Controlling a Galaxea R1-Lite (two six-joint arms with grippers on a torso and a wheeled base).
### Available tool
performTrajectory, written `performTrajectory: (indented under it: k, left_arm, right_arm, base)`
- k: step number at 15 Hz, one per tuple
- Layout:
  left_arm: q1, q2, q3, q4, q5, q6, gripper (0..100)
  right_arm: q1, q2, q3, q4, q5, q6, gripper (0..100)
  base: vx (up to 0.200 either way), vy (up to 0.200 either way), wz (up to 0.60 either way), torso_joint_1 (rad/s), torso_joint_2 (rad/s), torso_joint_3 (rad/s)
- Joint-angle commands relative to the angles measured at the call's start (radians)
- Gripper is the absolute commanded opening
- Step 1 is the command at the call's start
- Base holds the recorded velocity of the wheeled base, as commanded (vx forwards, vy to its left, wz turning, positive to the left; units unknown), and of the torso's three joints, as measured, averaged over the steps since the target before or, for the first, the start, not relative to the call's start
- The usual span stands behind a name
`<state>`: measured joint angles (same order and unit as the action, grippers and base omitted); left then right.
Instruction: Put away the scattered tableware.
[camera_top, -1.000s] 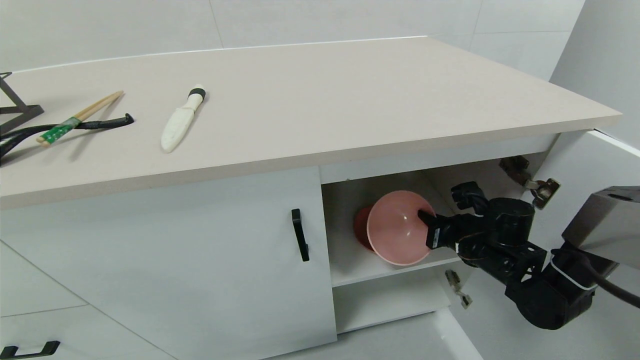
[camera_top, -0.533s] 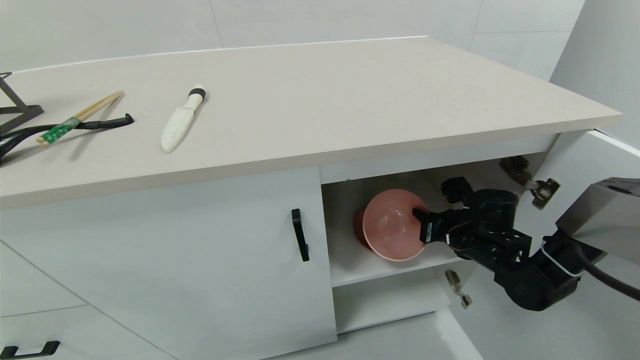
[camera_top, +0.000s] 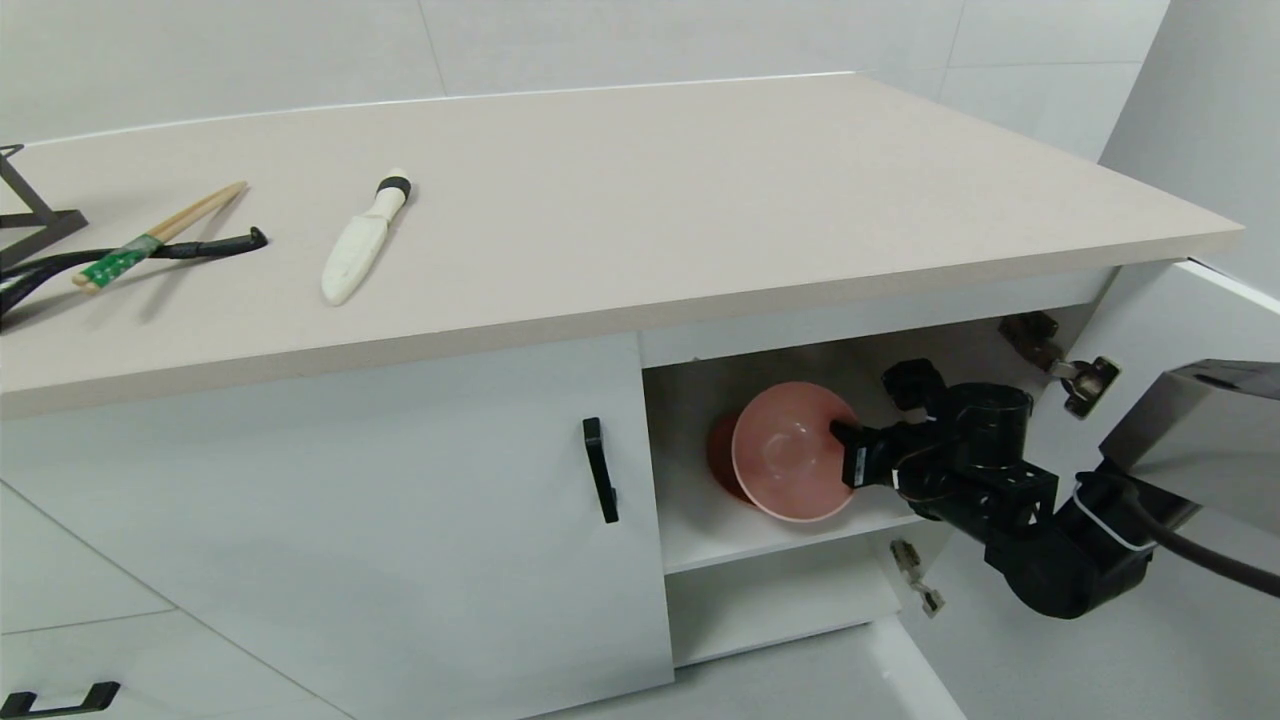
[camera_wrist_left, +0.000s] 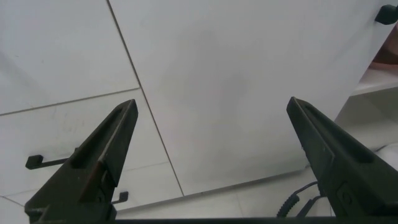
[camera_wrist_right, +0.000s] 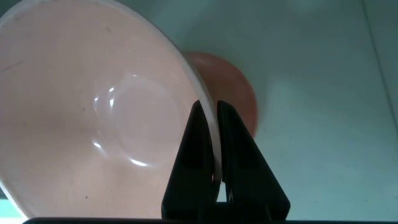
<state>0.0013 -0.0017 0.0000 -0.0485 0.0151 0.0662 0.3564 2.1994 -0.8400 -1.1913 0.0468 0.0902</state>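
Pink bowl (camera_top: 790, 450) noted inside the open cabinet, in the upper compartment above the shelf (camera_top: 720, 540). It was held tipped on edge, with its hollow facing outward. Whether the lower rim touched the shelf could not be told.

Right tool (camera_top: 840, 435) was seen closed on the bowl's rim on the robot's right side. In the right wrist view the 2 fingers (camera_wrist_right: 196, 155) were pinched tight across the rim of the bowl (camera_wrist_right: 93, 112), 1 inside and 1 outside.

A darker red item (camera_top: 718, 455) was seen just behind the bowl, deeper in the compartment; its rounded form (camera_wrist_right: 233, 87) was largely hidden, and what it was could not be made out.

Left tool (camera_wrist_left: 211, 106) was recorded spread wide, with nothing between its fingers. It was pointed at white cabinet fronts, with a black drawer handle (camera_wrist_left: 37, 163) in view.

The closed cabinet door (camera_top: 400, 520) to the left of the opening carried a black handle (camera_top: 598, 484).

On the surface (camera_top: 700, 180), well apart from the cabinet opening, were noted:
- 1 pair of chopsticks (camera_top: 150, 240) bound by a green band, lying across a black cable (camera_top: 215, 246);
- 1 white utensil (camera_top: 358, 245) with a black band near its handle end, just to the right of the chopsticks.
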Motion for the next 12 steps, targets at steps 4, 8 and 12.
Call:
performTrajectory:
  k: [4,8,12]
  left_arm:
    - [0.000,0.002,0.000,-0.001,0.000,-0.002,100]
    - [0.000,0.002,0.000,-0.004,0.002,-0.002,100]
    - [0.000,0.002,0.000,-0.004,0.002,-0.002,100]
  right_arm:
    - [-0.002,0.077,-0.077,-0.027,0.001,0.000,0]
    - [-0.002,0.117,-0.091,-0.027,0.001,-0.003,0]
    - [-0.002,0.115,-0.099,-0.028,0.001,-0.003,0]
  base:
    - [0.000,0.000,0.00,0.000,0.00,0.000]
    - [0.000,0.000,0.00,0.000,0.00,0.000]
    - [0.000,0.000,0.00,0.000,0.00,0.000]
